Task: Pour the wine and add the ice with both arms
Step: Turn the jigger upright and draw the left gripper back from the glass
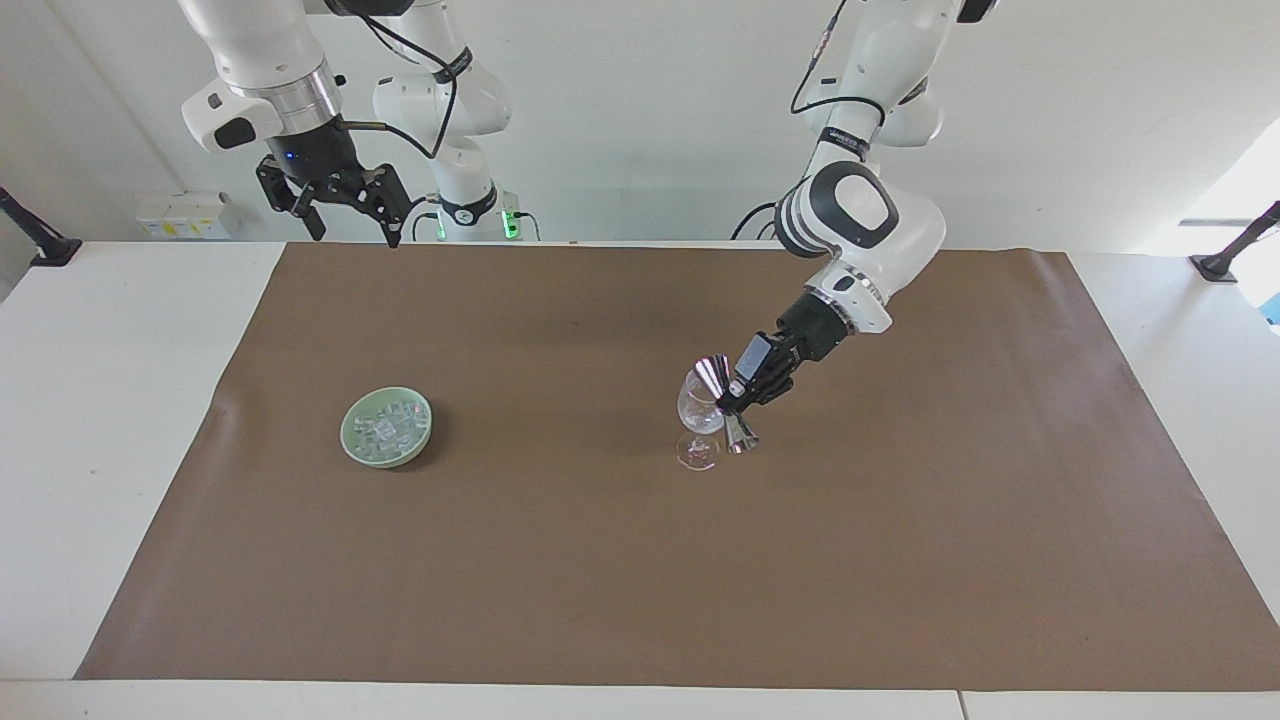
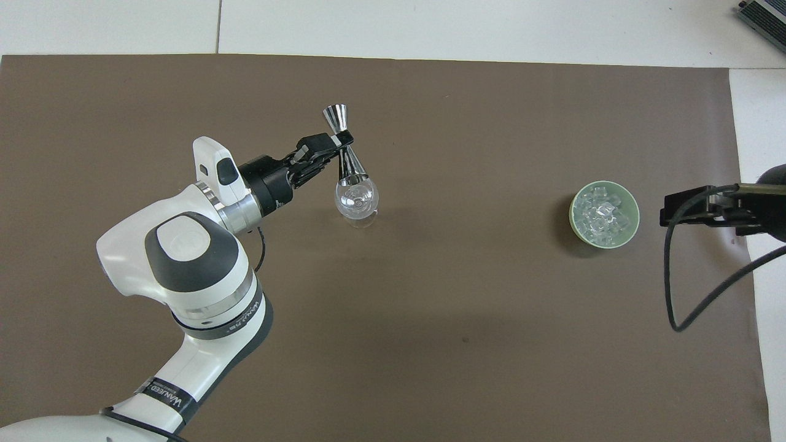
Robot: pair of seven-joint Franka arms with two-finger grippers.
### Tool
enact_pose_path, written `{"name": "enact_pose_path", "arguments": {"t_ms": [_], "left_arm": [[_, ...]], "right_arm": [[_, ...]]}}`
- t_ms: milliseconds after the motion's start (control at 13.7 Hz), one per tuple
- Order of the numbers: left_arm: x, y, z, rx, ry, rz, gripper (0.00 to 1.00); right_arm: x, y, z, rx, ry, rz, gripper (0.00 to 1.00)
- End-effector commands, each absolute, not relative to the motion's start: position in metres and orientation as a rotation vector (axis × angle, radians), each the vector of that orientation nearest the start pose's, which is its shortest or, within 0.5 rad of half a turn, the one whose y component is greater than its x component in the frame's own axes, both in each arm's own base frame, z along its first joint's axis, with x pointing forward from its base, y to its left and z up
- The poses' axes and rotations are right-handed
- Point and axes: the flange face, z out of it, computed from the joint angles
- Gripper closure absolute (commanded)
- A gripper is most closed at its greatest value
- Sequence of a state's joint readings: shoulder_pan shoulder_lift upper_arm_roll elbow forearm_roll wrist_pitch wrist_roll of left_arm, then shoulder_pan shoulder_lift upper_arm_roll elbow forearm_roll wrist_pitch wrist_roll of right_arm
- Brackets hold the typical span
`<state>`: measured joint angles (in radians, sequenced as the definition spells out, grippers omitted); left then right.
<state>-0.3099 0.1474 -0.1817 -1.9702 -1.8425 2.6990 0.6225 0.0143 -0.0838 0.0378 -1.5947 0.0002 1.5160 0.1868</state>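
Jigger (image 1: 727, 398) pinched at its waist by left gripper (image 1: 738, 397), tipped mouth-down over wine glass (image 1: 700, 412) to pour; ice (image 1: 388, 428) heaped in green bowl (image 1: 352, 440) toward right arm's end; right gripper (image 1: 340, 205) waits aloft, fingers spread.

Shiny metal jigger (image 1: 727, 404), clear glass (image 1: 700, 408), seemingly matt paper mat (image 1: 640, 560)

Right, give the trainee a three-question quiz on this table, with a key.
1. True or false: the left tool grips a metal measuring cup tilted over the wine glass.
2. Where is the ice? A: in the glass. B: in the green bowl. C: loose on the brown mat.
3. Fill in: the right tool waits ____, fingers apart.

Key: 1 true; 2 B; 3 raised.
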Motion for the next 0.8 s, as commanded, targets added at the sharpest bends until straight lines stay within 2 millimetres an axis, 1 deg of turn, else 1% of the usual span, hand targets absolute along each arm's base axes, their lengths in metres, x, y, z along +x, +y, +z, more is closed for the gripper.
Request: {"name": "enact_pose_path", "arguments": {"t_ms": [0, 730], "left_arm": [[0.5539, -0.2590, 0.4313, 1.890, 0.481, 0.486, 1.00], [0.5520, -0.2590, 0.4303, 1.878, 0.503, 0.480, 1.00]], "right_arm": [[0.5153, 0.0301, 0.6537, -3.141, 0.203, -0.013, 0.00], [0.5153, 0.0309, 0.6545, -3.141, 0.203, -0.016, 0.00]]}}
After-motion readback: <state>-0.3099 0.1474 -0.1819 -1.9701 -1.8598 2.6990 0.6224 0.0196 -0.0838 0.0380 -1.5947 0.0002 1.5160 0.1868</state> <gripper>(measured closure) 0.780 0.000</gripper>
